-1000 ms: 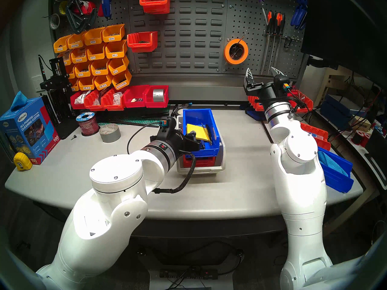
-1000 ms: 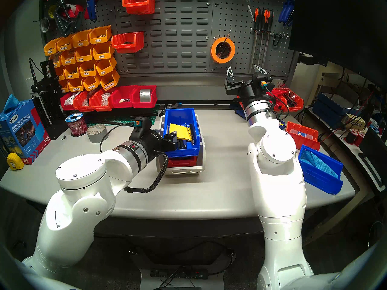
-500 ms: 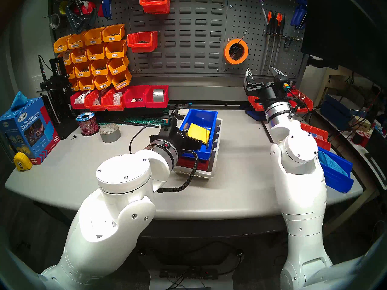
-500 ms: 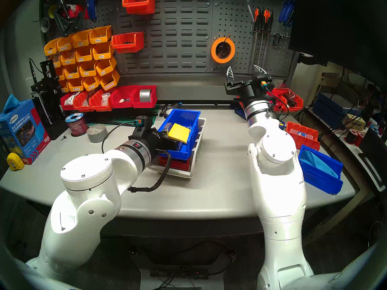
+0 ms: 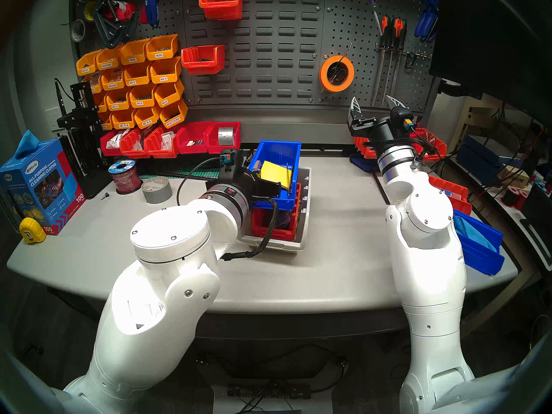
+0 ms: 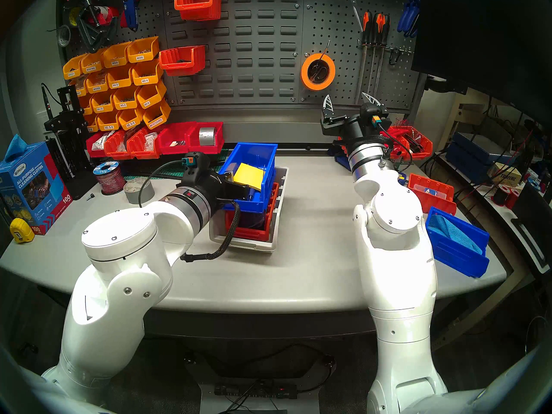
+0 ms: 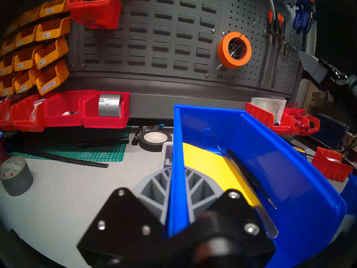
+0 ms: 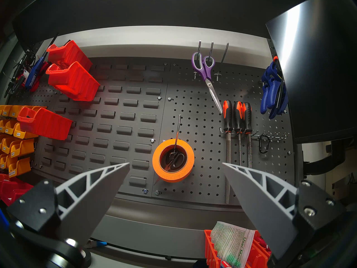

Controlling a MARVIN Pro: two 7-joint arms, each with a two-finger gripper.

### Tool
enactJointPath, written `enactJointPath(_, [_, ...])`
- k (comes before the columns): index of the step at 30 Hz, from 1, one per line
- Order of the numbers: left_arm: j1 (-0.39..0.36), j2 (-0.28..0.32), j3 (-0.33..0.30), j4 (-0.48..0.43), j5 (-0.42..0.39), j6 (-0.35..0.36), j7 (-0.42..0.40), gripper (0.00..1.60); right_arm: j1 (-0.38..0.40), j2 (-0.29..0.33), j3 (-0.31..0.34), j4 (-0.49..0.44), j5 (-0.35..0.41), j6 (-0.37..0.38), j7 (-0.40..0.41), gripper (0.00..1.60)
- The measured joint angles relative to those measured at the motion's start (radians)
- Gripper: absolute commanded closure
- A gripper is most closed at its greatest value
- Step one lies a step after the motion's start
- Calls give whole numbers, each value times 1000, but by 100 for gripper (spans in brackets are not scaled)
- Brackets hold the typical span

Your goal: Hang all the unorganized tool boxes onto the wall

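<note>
Since a second ago your left gripper (image 7: pixel 174 200) has clenched on the blue bin (image 5: pixel 276 177) and raised it out of the stack: its near end now stands clear above the red bin (image 5: pixel 276 222), which sat hidden under it before, while the beige bin (image 5: pixel 301 225) has skewed on the bench (image 5: pixel 343 255). Your right arm has not moved.

Taking the blue bin as the landmark and reading left to right: to its left lie the wire spool and the grey tape roll (image 5: pixel 157 190). Your left fingers (image 7: pixel 152 192) pinch the bin's left side wall, one inside, one outside, close to the near end. Inside the bin a yellow card (image 5: pixel 275 174) leans over some dark tools. Directly beneath sit the red bin and, around that, the beige one. Up and behind stands the louvre wall (image 5: pixel 268 55), with three red bins already hung at its left edge. Well to the right your right gripper (image 5: pixel 373 104) hangs released, fingers spread, aimed up at the orange tape (image 5: pixel 336 73).

I judge the blue bin stiff, light plastic with a smooth, fairly slippery wall; a one-wall pinch near one end lets it swing and the loose contents slide, so keep it level. The rim or back wall would be a steadier hold.

Its long axis runs from you toward the wall, angled slightly right, open top up, tall back end facing the louvres.
</note>
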Motion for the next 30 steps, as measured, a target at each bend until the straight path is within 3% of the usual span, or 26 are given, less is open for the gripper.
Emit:
enactJointPath(16, [-80, -30, -164, 0, -90, 7, -39, 160, 0, 0, 0, 0, 0, 0, 0, 0])
enactJointPath(30, [-91, 18, -341, 0, -202, 106, -120, 160, 0, 0, 0, 0, 0, 0, 0, 0])
